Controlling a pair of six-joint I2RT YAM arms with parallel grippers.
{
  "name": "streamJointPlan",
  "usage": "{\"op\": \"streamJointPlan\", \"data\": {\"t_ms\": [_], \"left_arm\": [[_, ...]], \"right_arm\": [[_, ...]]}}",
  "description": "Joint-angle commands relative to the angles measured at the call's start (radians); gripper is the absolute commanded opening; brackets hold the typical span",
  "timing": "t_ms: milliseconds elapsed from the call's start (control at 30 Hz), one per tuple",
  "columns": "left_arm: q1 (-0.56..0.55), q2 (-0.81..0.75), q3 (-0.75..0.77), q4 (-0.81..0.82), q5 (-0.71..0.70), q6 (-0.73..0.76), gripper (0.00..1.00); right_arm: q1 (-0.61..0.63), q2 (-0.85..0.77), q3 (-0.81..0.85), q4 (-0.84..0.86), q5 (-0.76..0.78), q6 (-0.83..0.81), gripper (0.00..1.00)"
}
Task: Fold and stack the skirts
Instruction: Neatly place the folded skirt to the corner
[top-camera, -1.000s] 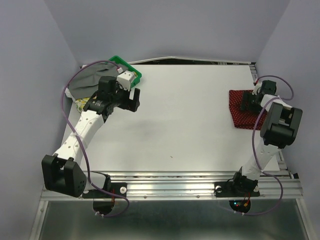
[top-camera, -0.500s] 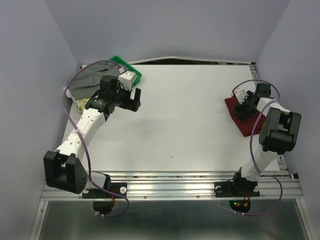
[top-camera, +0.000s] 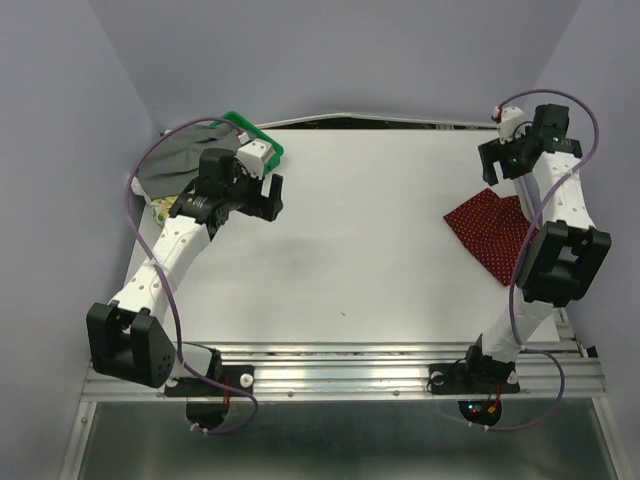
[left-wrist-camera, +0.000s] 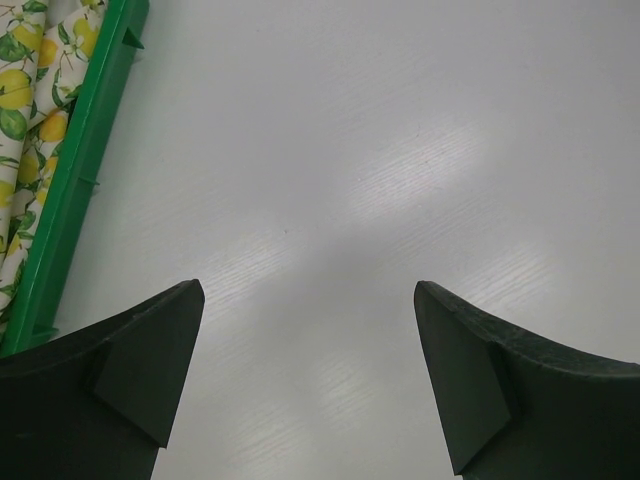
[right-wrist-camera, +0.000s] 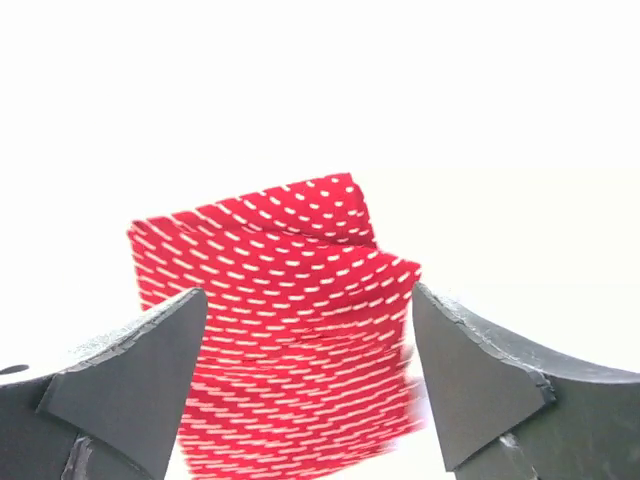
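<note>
The dark red dotted skirt (top-camera: 490, 230) lies folded flat on the table's right side, turned like a diamond. My right gripper (top-camera: 503, 163) hangs open above its far corner and holds nothing; in the right wrist view the red skirt (right-wrist-camera: 275, 330) shows below and between the spread fingers of that gripper (right-wrist-camera: 310, 345). The grey skirt (top-camera: 178, 160) is heaped at the far left over the green tray (top-camera: 258, 138), with the lemon print skirt (top-camera: 160, 208) beside it. My left gripper (top-camera: 264, 200) stands open over bare table just right of the tray. The left wrist view has the lemon skirt (left-wrist-camera: 30, 95) at its left edge.
The green tray's rim (left-wrist-camera: 80, 170) runs along the left of the left wrist view, close to my left finger. Purple walls close in the table on the left, the right and behind. A metal rail (top-camera: 340, 360) runs along the near edge.
My right arm has risen off the red skirt and swung toward the far right corner. The skirt has turned and shifted a little. The left arm has hardly moved.
</note>
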Motion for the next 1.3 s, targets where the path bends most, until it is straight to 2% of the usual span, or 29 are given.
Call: {"op": "streamJointPlan", "data": {"t_ms": [0, 33, 67, 100, 200, 400, 533, 633, 667, 800, 833, 867, 1000, 1100, 1133, 1267], "left_arm": [[0.004, -0.027, 0.027, 0.041, 0.022, 0.003, 0.99], [0.004, -0.027, 0.024, 0.046, 0.02, 0.004, 0.99], [0.004, -0.025, 0.023, 0.052, 0.02, 0.006, 0.99], [0.006, -0.025, 0.02, 0.055, 0.02, 0.006, 0.99], [0.007, -0.03, -0.002, 0.075, 0.019, 0.006, 0.99], [0.016, -0.045, -0.029, 0.084, 0.012, 0.006, 0.99], [0.024, -0.063, -0.052, 0.09, 0.0, 0.003, 0.99], [0.029, -0.082, -0.081, 0.092, -0.009, 0.006, 0.99], [0.03, -0.085, -0.088, 0.091, -0.012, 0.007, 0.99], [0.036, -0.092, -0.1, 0.083, -0.015, 0.018, 0.99], [0.038, -0.092, -0.1, 0.08, -0.017, 0.022, 0.99], [0.042, -0.092, -0.097, 0.077, -0.017, 0.027, 0.99], [0.05, -0.082, -0.081, 0.069, -0.006, 0.039, 0.99], [0.053, -0.06, -0.062, 0.061, 0.005, 0.041, 0.99], [0.053, -0.056, -0.051, 0.06, 0.008, 0.042, 0.99], [0.052, -0.045, -0.032, 0.051, 0.017, 0.05, 0.99]], "right_arm": [[0.002, -0.114, -0.068, -0.129, 0.208, 0.68, 0.88], [0.002, -0.145, -0.119, -0.117, 0.226, 0.755, 0.89], [0.002, -0.173, -0.216, -0.106, 0.261, 0.835, 1.0], [0.002, -0.196, -0.26, -0.1, 0.355, 0.889, 1.0], [0.002, -0.22, -0.378, -0.105, 0.442, 1.064, 1.0], [0.002, -0.217, -0.492, 0.033, 0.543, 1.199, 1.0], [0.002, -0.136, -0.523, 0.185, 0.6, 1.23, 1.0], [0.002, -0.018, -0.516, 0.23, 0.622, 1.212, 1.0], [0.002, 0.011, -0.518, 0.233, 0.614, 1.191, 1.0], [0.002, 0.17, -0.489, 0.233, 0.404, 0.967, 0.96], [0.002, 0.203, -0.466, 0.215, 0.338, 0.887, 0.96], [0.002, 0.261, -0.438, 0.168, 0.259, 0.729, 0.95], [0.002, 0.33, -0.414, 0.063, 0.099, 0.43, 0.97], [0.002, 0.388, -0.375, -0.082, 0.066, 0.159, 0.99], [0.002, 0.382, -0.384, -0.118, 0.075, 0.118, 0.99], [-0.007, 0.327, -0.461, -0.132, 0.131, -0.087, 1.0]]}}
